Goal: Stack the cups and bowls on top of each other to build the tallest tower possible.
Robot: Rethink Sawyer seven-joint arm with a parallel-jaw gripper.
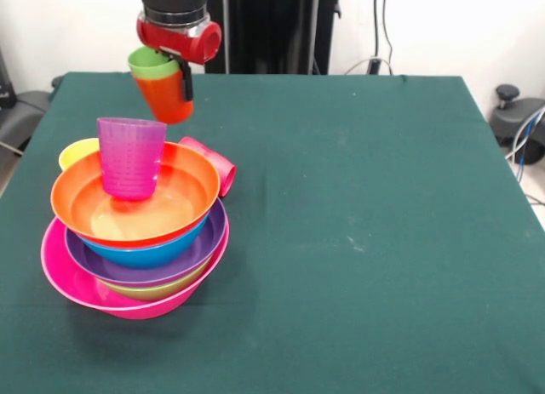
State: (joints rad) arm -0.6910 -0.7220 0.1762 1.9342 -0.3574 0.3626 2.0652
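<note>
tower (136, 249): bowls nested on the pink bowl (85, 288), orange bowl (183, 185) topmost
purple cup (130, 156): upright inside the orange bowl
gripper (180, 75): pinched on the orange cup (163, 100), green cup (149, 64) nested inside, raised above the tower

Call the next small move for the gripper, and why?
Probably carry the orange cup, green cup nested inside, toward the purple cup and lower it. The gripper holds the pair in the air behind the tower, whose top cup stands open.
</note>
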